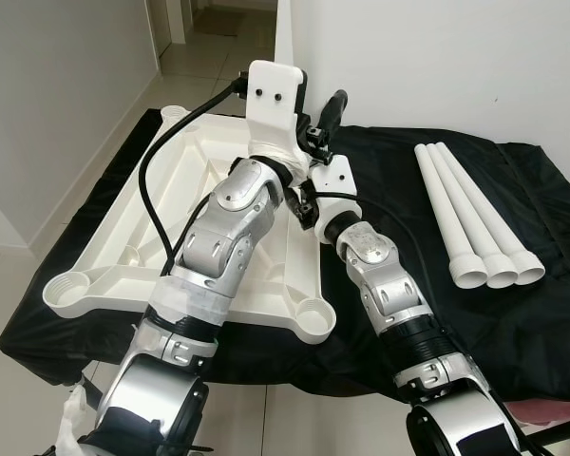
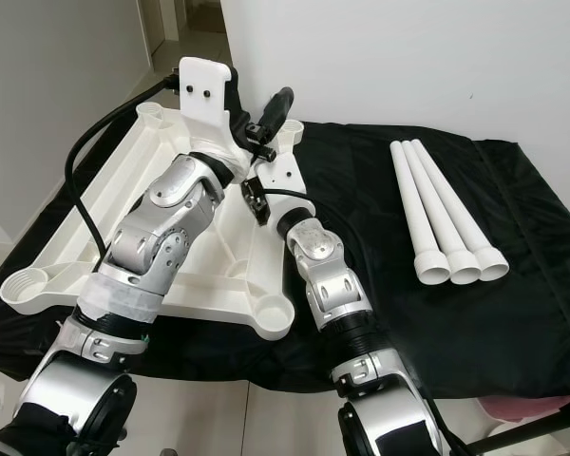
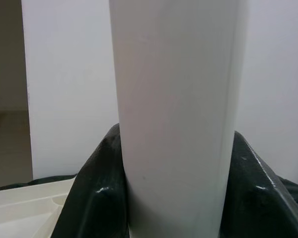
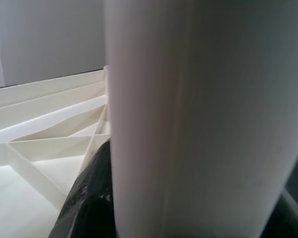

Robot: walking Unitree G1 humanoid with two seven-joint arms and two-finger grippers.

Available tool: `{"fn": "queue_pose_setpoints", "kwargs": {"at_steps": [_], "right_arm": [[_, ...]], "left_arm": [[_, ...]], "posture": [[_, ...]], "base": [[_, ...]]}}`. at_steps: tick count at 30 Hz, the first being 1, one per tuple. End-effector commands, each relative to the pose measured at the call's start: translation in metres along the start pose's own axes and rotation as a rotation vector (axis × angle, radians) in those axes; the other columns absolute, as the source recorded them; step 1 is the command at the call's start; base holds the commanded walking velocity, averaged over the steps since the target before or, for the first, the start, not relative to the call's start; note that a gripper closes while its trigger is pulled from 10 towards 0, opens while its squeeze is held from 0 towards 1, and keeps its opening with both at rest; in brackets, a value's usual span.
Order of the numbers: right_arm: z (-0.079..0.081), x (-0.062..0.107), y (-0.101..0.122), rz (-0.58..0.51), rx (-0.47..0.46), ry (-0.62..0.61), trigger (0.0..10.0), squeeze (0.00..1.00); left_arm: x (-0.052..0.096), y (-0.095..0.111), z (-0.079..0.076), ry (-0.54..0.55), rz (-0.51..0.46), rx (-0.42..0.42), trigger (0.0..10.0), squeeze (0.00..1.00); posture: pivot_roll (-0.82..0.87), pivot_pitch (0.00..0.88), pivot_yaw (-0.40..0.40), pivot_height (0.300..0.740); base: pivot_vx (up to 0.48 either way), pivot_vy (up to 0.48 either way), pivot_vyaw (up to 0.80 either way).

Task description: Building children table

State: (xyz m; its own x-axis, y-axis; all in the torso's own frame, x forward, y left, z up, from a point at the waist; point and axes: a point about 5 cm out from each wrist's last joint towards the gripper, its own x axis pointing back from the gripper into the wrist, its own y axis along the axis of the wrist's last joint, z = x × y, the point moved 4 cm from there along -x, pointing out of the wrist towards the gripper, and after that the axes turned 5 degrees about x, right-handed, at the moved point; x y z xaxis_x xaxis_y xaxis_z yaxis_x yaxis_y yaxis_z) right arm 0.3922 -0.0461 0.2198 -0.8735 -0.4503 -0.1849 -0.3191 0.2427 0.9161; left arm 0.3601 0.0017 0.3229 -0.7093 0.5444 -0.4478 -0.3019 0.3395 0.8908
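A white table top (image 1: 104, 275) lies upside down on a black cloth, with round leg sockets at its corners (image 1: 312, 315). Both arms reach to its far right corner. In the left wrist view a white table leg (image 3: 176, 119) stands upright, with my left gripper (image 3: 176, 208) shut on it and black fingers (image 3: 92, 188) on both sides. The right gripper (image 4: 188, 218) is shut on the same leg (image 4: 198, 114); one black finger (image 1: 331, 109) of the left gripper sticks up by the corner. The left wrist's white mount (image 1: 271, 95) hides the socket. Three more white legs (image 1: 465, 209) lie side by side to the right.
The black cloth (image 1: 551, 313) covers a low surface against a white wall (image 1: 437, 57). A tiled corridor (image 1: 209, 47) opens at the far left. A black cable (image 1: 157, 190) loops over the left arm. Bare cloth lies between the table top and the loose legs.
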Motion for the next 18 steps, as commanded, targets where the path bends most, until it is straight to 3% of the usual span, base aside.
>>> {"fn": "queue_pose_setpoints", "kwargs": {"at_steps": [1,8,9,10,11,18], "right_arm": [[0.004,-0.002,-0.002,0.019,-0.004,0.015,0.0,0.00],[0.004,-0.003,-0.004,0.027,-0.009,0.011,0.0,0.00],[0.003,-0.003,-0.005,0.032,-0.005,0.004,4.1,0.00],[0.003,-0.003,-0.005,0.032,-0.005,0.004,4.1,0.00],[0.003,-0.003,-0.007,0.039,-0.015,0.000,10.0,0.00],[0.002,-0.002,-0.015,0.073,-0.073,-0.022,10.0,0.00]], "left_arm": [[-0.003,0.008,-0.013,-0.052,-0.037,-0.006,10.0,0.00],[-0.005,0.010,-0.013,-0.052,-0.044,-0.013,10.0,0.00],[-0.005,0.010,-0.013,-0.054,-0.045,0.003,10.0,0.00],[-0.005,0.010,-0.013,-0.054,-0.045,0.003,10.0,0.00],[-0.004,0.010,-0.013,-0.059,-0.048,0.018,10.0,1.00],[-0.002,0.012,-0.010,-0.054,-0.055,-0.005,10.0,1.00]], "posture": [[0.03,0.015,-0.020,0.740],[0.03,0.013,-0.022,0.740],[0.02,0.012,-0.022,0.740],[0.02,0.012,-0.022,0.740],[0.02,0.012,-0.022,0.740],[0.03,0.014,-0.027,0.740]], "base": [[0.000,0.000,0.00],[0.000,0.000,0.00],[0.000,0.000,0.00],[0.000,0.000,0.00],[0.000,0.000,0.00],[0.000,0.000,0.00]]}}
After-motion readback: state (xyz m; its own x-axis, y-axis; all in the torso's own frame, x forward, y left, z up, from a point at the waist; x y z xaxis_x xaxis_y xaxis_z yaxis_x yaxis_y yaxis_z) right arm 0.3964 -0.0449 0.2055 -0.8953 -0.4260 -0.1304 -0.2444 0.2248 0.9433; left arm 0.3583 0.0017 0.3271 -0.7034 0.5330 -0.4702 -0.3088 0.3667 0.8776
